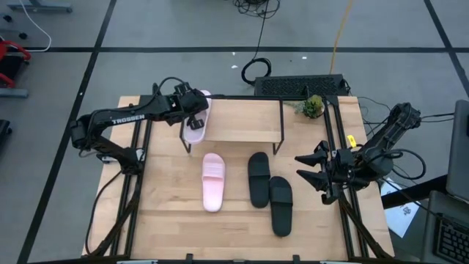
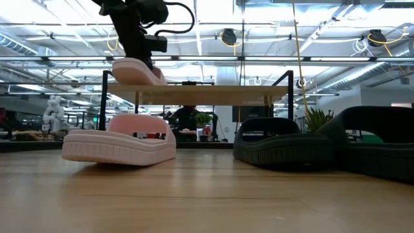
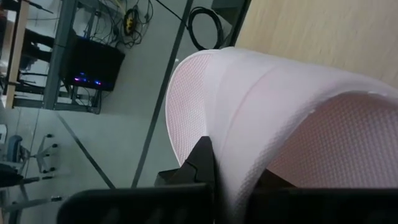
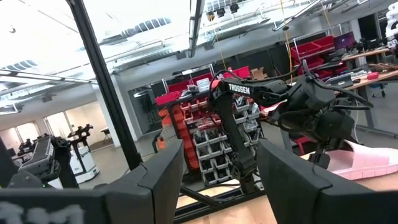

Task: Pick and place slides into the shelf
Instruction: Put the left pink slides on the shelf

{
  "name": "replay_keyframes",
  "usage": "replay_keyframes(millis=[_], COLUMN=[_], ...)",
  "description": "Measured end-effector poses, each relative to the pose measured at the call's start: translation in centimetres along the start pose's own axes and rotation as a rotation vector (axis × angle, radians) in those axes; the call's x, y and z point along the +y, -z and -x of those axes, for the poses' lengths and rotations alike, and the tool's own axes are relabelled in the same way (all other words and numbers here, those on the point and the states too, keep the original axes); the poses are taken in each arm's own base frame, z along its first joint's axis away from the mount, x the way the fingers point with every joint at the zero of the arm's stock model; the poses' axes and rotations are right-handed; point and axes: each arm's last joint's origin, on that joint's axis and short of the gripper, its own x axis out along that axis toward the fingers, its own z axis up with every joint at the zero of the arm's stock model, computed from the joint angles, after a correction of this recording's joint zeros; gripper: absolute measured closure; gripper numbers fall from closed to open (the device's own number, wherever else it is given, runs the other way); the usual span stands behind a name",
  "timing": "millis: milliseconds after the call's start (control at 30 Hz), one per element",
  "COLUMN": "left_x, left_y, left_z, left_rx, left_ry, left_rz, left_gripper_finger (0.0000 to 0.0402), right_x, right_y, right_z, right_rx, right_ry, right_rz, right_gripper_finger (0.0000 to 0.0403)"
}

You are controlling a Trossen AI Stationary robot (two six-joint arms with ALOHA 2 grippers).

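Note:
My left gripper (image 1: 192,110) is shut on a pale pink slide (image 1: 195,123) and holds it over the left end of the shelf (image 1: 249,121). In the low view this slide (image 2: 136,71) sits tilted just above the shelf board (image 2: 207,94); I cannot tell whether it touches the board. The second pink slide (image 1: 212,182) lies sole down on the table in front of the shelf. Two black slides (image 1: 258,178) (image 1: 281,205) lie to its right. My right gripper (image 1: 311,169) hovers open at the table's right side and holds nothing. My left gripper holds the pink slide by its wide strap (image 3: 249,124), whose edge runs in between the two dark fingers (image 3: 200,163). The fingers slant down onto it from the table's left. The slide is tilted, its sole facing down over the shelf board's left end.
The shelf's thin black legs (image 1: 279,147) stand on the tabletop behind the slides. A small green plant (image 1: 313,107) sits at the far right corner, and a black keyboard-like unit (image 1: 300,85) lies beyond the table's far edge. Bare wood (image 1: 176,220) shows near the front edge.

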Motion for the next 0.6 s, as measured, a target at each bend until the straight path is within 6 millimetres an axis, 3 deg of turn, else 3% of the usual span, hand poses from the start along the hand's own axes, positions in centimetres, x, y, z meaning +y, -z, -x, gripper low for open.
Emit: replay_keyframes(millis=[167, 600], left_x=[0.00, -0.04], left_y=[0.00, 0.02], left_z=[0.00, -0.77], left_rx=[-0.001, 0.013], left_ry=[0.001, 0.032], left_rz=[0.001, 0.069], left_gripper_finger=[0.0396, 0.0330], right_x=[0.00, 0.00], right_y=[0.00, 0.00], right_z=[0.00, 0.00], right_rx=[0.000, 0.000], right_ry=[0.000, -0.001], right_rz=[0.000, 0.000], right_gripper_finger=[0.0209, 0.0209])
